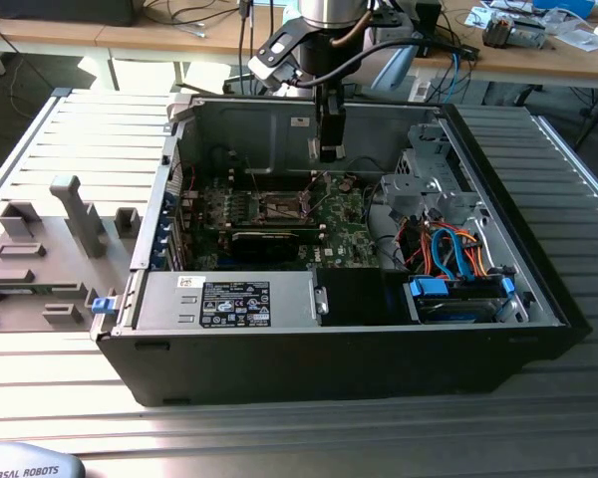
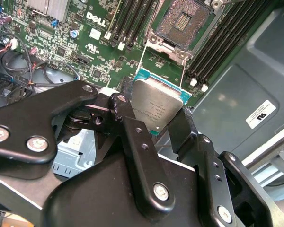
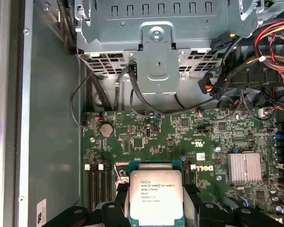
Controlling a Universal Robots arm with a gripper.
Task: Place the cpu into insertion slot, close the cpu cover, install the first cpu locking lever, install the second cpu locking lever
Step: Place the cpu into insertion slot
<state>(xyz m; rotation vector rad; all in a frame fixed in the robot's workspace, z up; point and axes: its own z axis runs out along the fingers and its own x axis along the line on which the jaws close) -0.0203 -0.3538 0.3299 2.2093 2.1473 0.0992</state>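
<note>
Claw (image 2: 151,116) is closed on the cpu (image 2: 158,101), pinching two opposite edges and holding it up off the board (image 2: 85,42). The open socket (image 2: 182,21) sits ahead of and below the claw. The cpu is probably light and stiff, with a slick metal top and a fragile underside. Grip the edges only.

The cpu (image 2: 156,106) – between the fingers (image 2: 137,146) – hangs above the motherboard (image 2: 85,42).
</note>
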